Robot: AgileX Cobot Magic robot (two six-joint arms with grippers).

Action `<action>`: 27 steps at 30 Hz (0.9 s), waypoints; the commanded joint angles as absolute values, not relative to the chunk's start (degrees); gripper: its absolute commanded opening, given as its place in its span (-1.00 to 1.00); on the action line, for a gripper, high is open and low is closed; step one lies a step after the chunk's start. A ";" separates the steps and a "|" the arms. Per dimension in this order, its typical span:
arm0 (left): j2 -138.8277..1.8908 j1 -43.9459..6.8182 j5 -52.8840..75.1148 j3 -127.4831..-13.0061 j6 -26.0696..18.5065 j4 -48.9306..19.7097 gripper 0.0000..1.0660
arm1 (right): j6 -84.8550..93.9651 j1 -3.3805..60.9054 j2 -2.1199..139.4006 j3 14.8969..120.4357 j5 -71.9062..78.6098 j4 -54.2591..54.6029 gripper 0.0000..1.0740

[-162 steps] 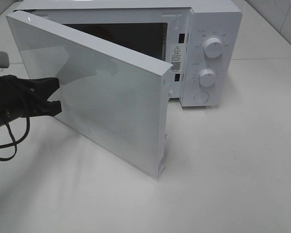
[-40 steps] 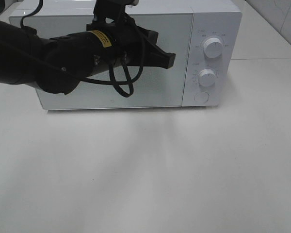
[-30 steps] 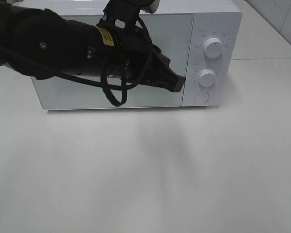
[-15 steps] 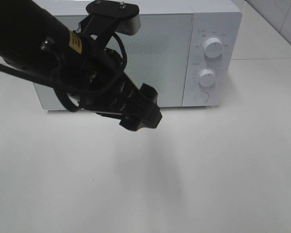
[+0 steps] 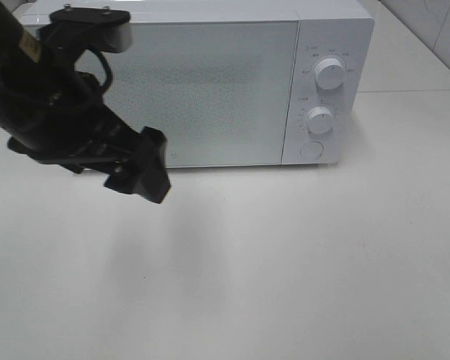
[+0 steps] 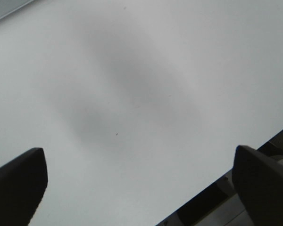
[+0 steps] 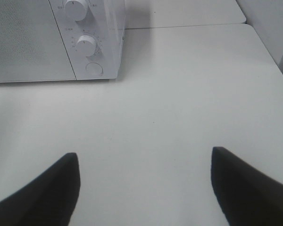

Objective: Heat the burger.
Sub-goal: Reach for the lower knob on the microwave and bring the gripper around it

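The burger is out of view. The white microwave (image 5: 210, 82) stands at the back of the table with its door closed. My left gripper (image 5: 144, 171) hangs in front of the microwave's lower left corner, clear of the door. In the left wrist view the left gripper (image 6: 139, 176) is open, its dark fingers (image 6: 19, 181) wide apart over bare white tabletop. The right gripper (image 7: 144, 181) is open too, with nothing between its fingers (image 7: 240, 186), and it faces the microwave (image 7: 33, 37) from a distance.
Two round knobs (image 5: 329, 73) (image 5: 320, 119) and a round button (image 5: 311, 149) sit on the microwave's right panel. The white table (image 5: 285, 262) stretches out in front. In the left wrist view the table's edge (image 6: 212, 188) shows near one finger.
The microwave door, open several seconds ago, is now closed. My left arm has drawn back from the door, a little upward, and its gripper has gone from shut to open.
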State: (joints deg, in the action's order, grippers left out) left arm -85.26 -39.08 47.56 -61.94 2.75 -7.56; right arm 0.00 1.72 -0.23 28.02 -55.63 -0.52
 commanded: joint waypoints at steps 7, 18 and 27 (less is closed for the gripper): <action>-81.13 -26.07 58.56 -60.33 2.58 -7.56 0.90 | 0.00 1.43 -1.89 27.96 -55.29 -0.74 0.42; -75.17 -15.87 59.47 -53.17 -1.26 -6.93 0.89 | 0.00 1.43 -1.89 27.96 -55.29 -0.74 0.42; -67.38 -7.45 56.84 -46.24 -4.76 -6.99 0.89 | 0.00 1.43 -1.89 27.96 -55.29 -0.74 0.42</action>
State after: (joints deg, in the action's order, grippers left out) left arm -68.98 -8.65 58.10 -47.96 -4.01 -7.05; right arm 0.00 1.72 -0.23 28.02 -55.63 -0.52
